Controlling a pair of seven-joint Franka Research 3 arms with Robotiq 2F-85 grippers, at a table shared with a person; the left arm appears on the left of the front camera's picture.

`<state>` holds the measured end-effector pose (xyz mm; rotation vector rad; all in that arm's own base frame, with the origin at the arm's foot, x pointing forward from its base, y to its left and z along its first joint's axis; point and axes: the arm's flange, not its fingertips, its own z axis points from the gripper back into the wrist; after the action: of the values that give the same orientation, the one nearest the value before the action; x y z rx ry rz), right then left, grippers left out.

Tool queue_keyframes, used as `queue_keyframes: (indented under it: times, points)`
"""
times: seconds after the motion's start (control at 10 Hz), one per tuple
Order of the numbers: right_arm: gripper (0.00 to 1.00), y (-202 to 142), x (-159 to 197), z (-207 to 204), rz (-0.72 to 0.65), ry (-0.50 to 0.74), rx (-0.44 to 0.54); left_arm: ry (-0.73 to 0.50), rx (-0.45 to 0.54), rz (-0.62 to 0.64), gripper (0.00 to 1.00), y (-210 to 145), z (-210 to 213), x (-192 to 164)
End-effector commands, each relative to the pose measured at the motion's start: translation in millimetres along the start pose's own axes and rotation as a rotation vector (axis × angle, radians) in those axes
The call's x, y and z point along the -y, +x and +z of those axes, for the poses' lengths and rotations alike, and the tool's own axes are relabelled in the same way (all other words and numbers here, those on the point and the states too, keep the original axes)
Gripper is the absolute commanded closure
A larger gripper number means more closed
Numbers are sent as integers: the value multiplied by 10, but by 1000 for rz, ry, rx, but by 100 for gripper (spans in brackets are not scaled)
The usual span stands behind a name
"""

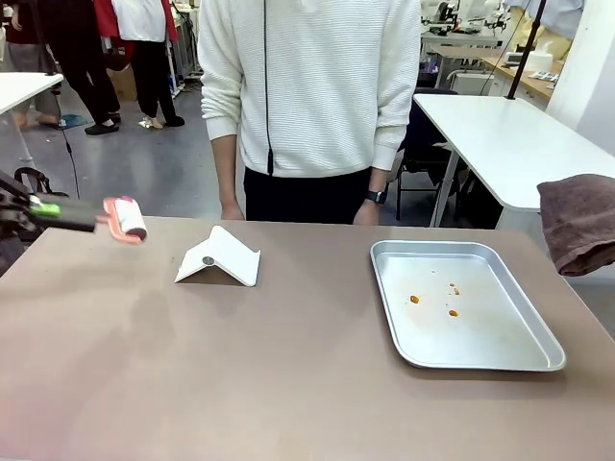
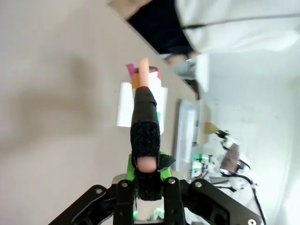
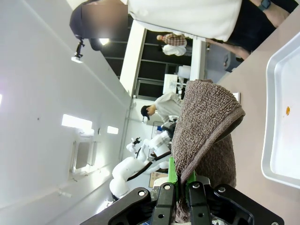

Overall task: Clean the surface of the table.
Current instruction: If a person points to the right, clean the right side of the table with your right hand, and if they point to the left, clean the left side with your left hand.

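Both arms are loaded for cleaning, but I judge that the wiping itself is not yet begun. The left tool [image 2: 147,172] is closed tight on the black-wrapped handle of a small pink roller [image 1: 125,219], a lint roller as it seems. The roller head stands out in front of the tool's fingers and appears to hang a little above the tabletop [image 1: 240,375]; I cannot tell for sure whether it touches. The right tool [image 3: 183,187] is closed on a brown towel [image 3: 206,136], which is folded over its fingers and hangs in front of them, in the air.

The tabletop, the thing to be cleaned, lies below both tools and reaches between them. It looks mostly bare. Beyond the roller head, in the line of the left tool, stands a white folded card [image 1: 221,257]. Beside and below the towel lies a metal tray [image 1: 480,366] with some orange spots [image 1: 414,300] in it. A person [image 1: 307,86] stands at the far side, hands near the edge.

For the next move, I think one tool must come down until its cleaning thing lies flat on the surface, and then travel in straight passes with light, even pressure. The left tool should keep its grip firm so the handle does not twist, and it must go around the card or wait until it is taken away.
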<state>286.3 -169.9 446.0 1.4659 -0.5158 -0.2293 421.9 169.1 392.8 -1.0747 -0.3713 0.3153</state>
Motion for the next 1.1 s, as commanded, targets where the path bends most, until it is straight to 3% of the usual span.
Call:
queue_keyframes:
  times: [0.0,0.2,0.3,0.5,0.7,0.8,1.0]
  points:
    - [100,-3,-61,2,-12,18,8,-134,18,-54,78,-238,474,116]
    - [100,-3,-61,2,-12,18,8,-188,-34,-32,78,-474,978,72]
    - [100,-3,-61,2,-12,18,8,-237,-135,8,78,-672,1209,3]
    - [100,-3,-61,2,-12,18,8,-314,-247,43,78,-1163,1620,-257]
    - [100,-3,-61,2,-12,18,8,-301,-266,36,78,-1396,1740,-466]
    - [100,-3,-61,2,-12,18,8,-309,-225,56,78,-1265,1577,-226]
    - [100,-3,-61,2,-12,18,8,-309,-225,56,78,-1265,1577,-226]
